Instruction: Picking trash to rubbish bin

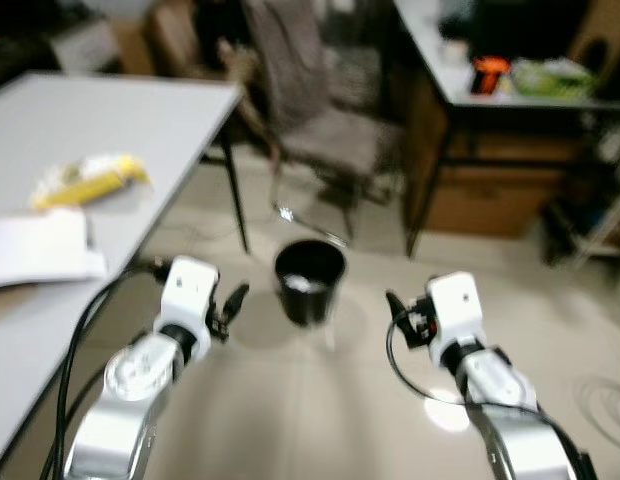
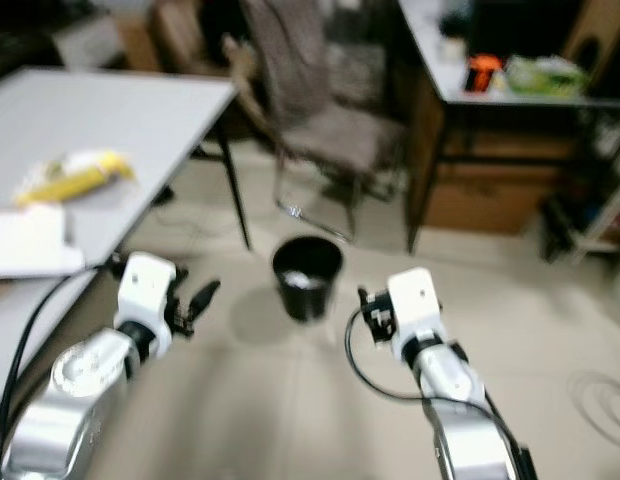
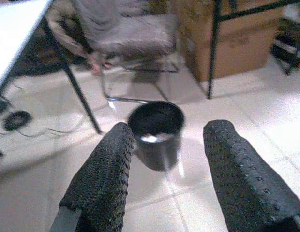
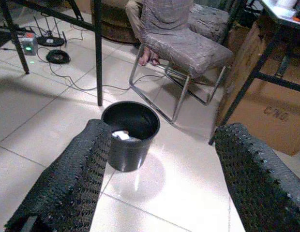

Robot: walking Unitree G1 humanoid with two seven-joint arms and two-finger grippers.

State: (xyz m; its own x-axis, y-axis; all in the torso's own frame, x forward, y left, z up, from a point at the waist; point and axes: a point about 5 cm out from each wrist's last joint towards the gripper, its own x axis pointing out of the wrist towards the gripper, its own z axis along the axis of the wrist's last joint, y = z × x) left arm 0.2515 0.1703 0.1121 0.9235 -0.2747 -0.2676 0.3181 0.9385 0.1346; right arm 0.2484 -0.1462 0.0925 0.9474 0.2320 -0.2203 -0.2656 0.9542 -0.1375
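Black bin on tile; both grippers' fingers spread, empty.

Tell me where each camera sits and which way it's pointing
Left eye, right eye: on the head, looking forward and down at the black bin on the floor; both arms show.
Left wrist: looks along its open fingers at the bin.
Right wrist: looks along its open fingers at the bin.
Shared: the bin, and the chair behind it.
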